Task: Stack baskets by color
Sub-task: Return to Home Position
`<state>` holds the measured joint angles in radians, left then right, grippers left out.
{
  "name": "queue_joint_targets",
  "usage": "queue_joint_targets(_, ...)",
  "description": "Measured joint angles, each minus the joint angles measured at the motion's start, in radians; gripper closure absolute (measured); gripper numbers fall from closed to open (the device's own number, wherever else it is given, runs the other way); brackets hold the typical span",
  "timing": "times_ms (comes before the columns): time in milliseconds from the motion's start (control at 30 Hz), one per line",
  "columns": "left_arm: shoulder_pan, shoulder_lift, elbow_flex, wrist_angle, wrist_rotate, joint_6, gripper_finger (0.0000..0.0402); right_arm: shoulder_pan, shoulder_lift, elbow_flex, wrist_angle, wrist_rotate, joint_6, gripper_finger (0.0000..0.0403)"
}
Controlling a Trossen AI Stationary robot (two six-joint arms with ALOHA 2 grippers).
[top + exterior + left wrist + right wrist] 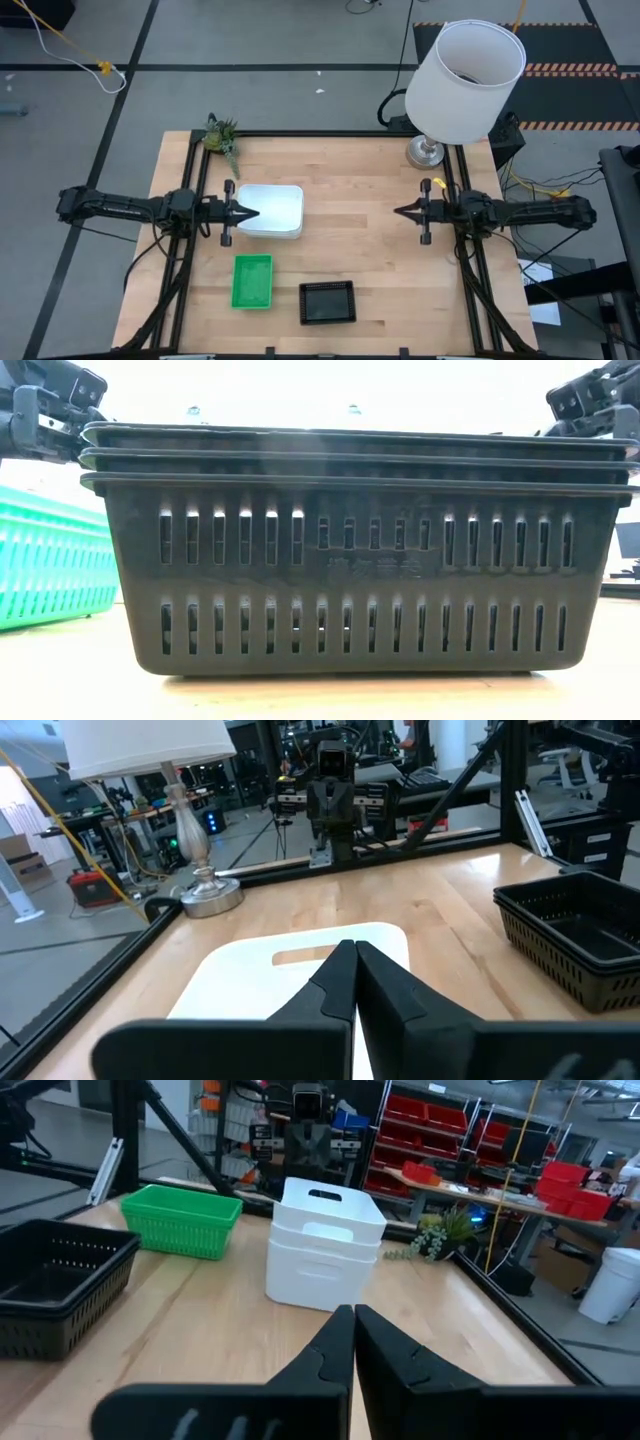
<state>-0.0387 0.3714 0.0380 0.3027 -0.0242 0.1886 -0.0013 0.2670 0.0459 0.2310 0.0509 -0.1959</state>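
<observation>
**Item 1 – white baskets** point(270, 211): stack of 2, nested. Sits left of ctr on the table point(380, 250). The rims show one over another in the right wrist view.

**Item 2 – green baskets** point(252, 281): nested stack, below the white stack in the high view and apart from it. No. of layers can't be told.

**Item 3 – black baskets** point(327, 302): nested stack just right of the green one, w/ a gap btwn them. In the low view it fills nearly the whole picture, showing 3 rims one over another, and hides most of the table behind it. The green stack shows at its left.

**Item 4 – left gripper** point(252, 212): fingers pressed together, nothing held. Tips hang over the white stack's left edge.

**Item 5 – right gripper** point(400, 212): fingers together, empty. It is over bare wood on the table's right side, facing the left gripper and well apart from every basket.

**Misc.:**
- Table lamp w/ a large white shade point(468, 70), its metal foot point(425, 152) on the far right corner.
- Plant sprig point(222, 138) at the far left corner, near the white stack but not touching.

**Surface:** light wood planks inside a black frame point(330, 135).

**Room:**
- Grey floor w/ a yellow cable point(70, 55) and striped tape point(580, 70).
- Shelves w/ red bins point(420, 1130) and a white bucket point(612, 1285) show in the right wrist view.
</observation>
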Motion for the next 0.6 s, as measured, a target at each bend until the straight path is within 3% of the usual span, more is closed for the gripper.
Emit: queue_joint_targets(600, 0.000, 0.000, 0.000, 0.000, -0.002, 0.001, 0.0388, 0.001, -0.214, 0.000, -0.136, -0.055, 0.000, 0.0397)
